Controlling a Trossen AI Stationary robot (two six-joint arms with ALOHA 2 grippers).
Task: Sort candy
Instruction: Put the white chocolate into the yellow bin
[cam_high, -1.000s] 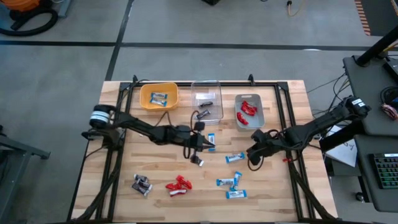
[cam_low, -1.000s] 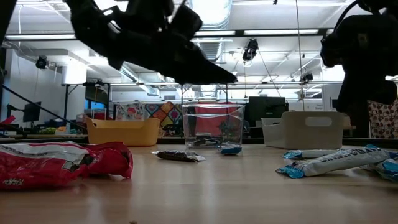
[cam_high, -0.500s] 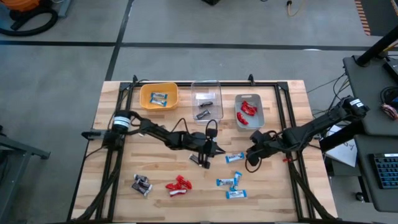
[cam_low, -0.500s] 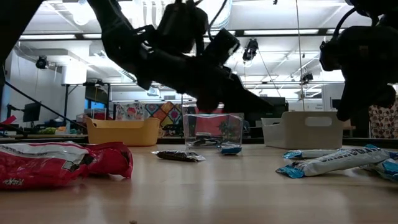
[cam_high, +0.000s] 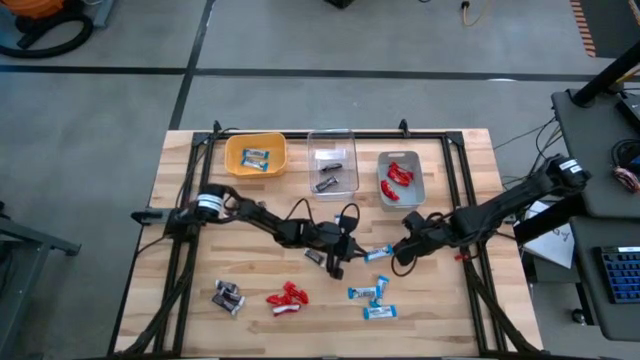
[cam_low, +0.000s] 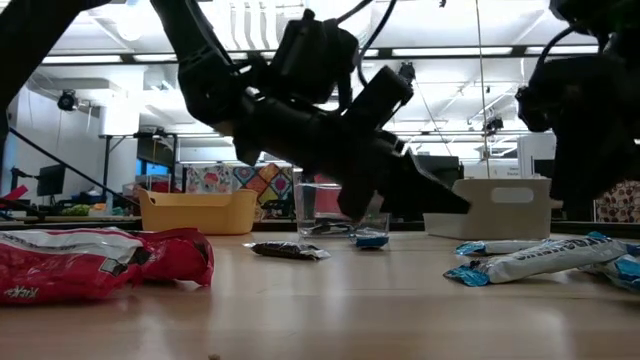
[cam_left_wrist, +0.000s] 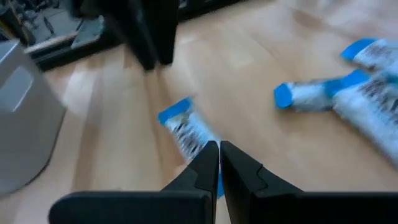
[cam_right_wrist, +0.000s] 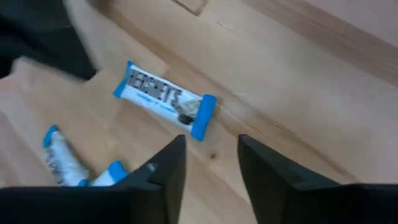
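Lying loose on the pale wooden table (cam_high: 180, 200), a blue-and-white wrapped candy bar (cam_high: 377, 254) is approached from both sides; a pick-up step is judged to be in hand. The right gripper (cam_right_wrist: 211, 168) hovers beside it with its fingers parted and nothing between them. The left gripper (cam_left_wrist: 219, 163), fingers pressed together and empty, is stretched low towards the same bar. Next, one gripper would need to straddle the bar and close, then carry it to the yellow plastic bin (cam_high: 232, 165), where blue-and-white candy already lies. Compared with a second ago, the left arm has reached further across, and the right fingers have spread.
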